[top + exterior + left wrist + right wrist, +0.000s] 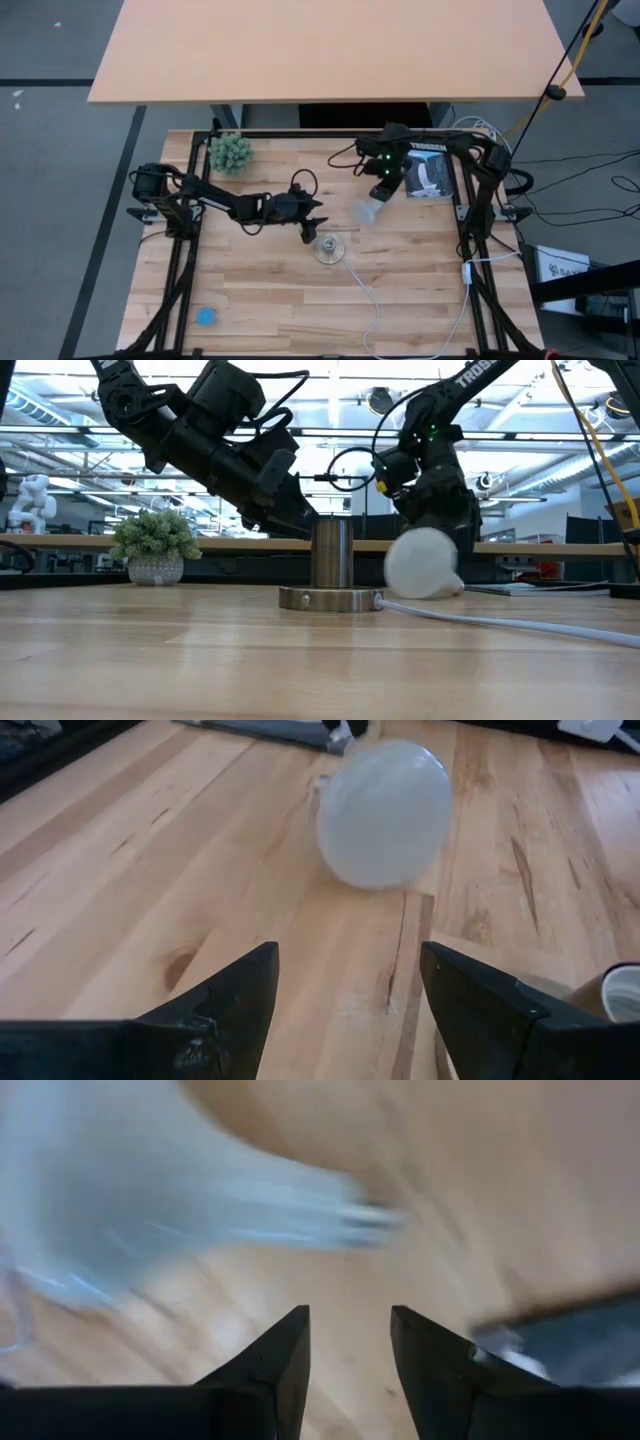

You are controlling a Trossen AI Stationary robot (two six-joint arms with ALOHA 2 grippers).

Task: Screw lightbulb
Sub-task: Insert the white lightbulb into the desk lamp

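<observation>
Metal socket (331, 572) with its white cord (500, 622) stands nearest on the table (420, 300). Just beyond it lies the lightbulb (369, 212), a frosted white dome, on its side. Left gripper (312, 229) hovers beside the socket, fingers apart; right gripper (384, 191) sits just behind the bulb, fingers parted, holding nothing.

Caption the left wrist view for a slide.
Left gripper, fingers open, faces the white lightbulb lying on the wooden table.
</observation>
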